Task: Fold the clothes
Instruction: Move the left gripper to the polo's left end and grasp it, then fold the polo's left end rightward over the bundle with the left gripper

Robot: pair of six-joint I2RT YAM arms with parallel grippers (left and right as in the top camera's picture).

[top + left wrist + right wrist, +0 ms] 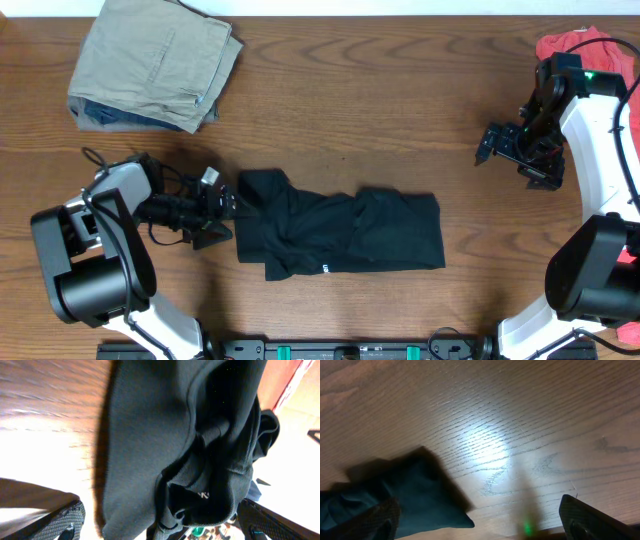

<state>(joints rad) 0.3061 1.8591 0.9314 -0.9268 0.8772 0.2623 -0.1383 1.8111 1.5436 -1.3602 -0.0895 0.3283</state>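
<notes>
Black shirt [340,232] lies rumpled on the tabletop [380,90]. Beside it the left fingers [60,520] gape wide, holding nothing; the right fingers [592,520], equally wide and empty, hover well apart.

Left arm [95,250] and right arm [600,140]: white shells, black cylindrical joints. Black cables [95,160] loop beside the left arm. 1 green light [590,75] on the right arm. Left gripper [226,215] and right gripper [510,158]: black, with textured pads [65,520].
</notes>
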